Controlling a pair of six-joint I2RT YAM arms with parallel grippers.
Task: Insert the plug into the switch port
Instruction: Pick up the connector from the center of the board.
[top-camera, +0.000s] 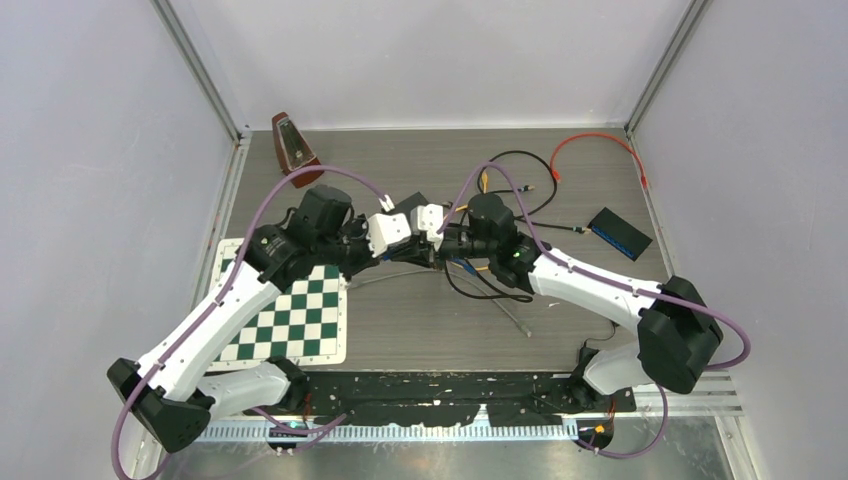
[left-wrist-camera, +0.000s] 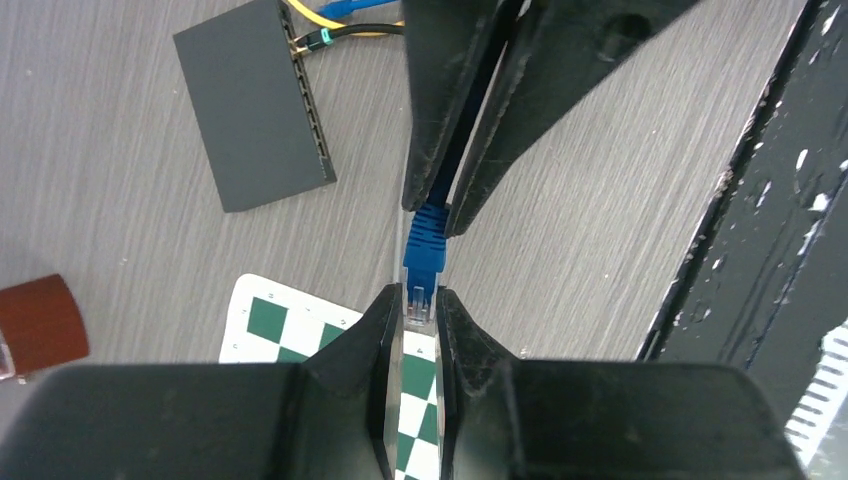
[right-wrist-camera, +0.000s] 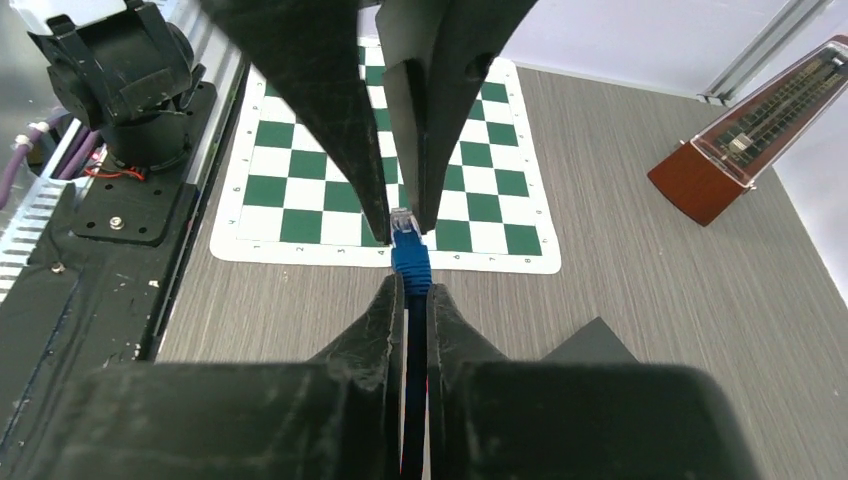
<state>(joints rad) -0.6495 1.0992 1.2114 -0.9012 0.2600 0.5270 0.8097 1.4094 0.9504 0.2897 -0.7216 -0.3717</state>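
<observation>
A blue cable ends in a clear plug (left-wrist-camera: 419, 300), held in the air above the table. My left gripper (left-wrist-camera: 419, 305) is shut on the clear tip of that plug. My right gripper (right-wrist-camera: 409, 288) faces it and is shut on the blue cable (right-wrist-camera: 410, 262) just behind the plug's boot. In the top view the left gripper (top-camera: 374, 258) and right gripper (top-camera: 448, 248) meet tip to tip over the table's middle. The dark grey switch (left-wrist-camera: 255, 105) lies flat below, ports along one edge, with a black cable (left-wrist-camera: 345, 37) plugged in. One corner of the switch (right-wrist-camera: 597, 345) shows beside my right fingers.
A green-and-white chessboard mat (top-camera: 290, 320) lies front left, and a brown metronome (top-camera: 292, 145) stands at the back left. Loose black and orange cables (top-camera: 590, 145) trail across the back right. A black box with a blue edge (top-camera: 620, 232) lies at the right.
</observation>
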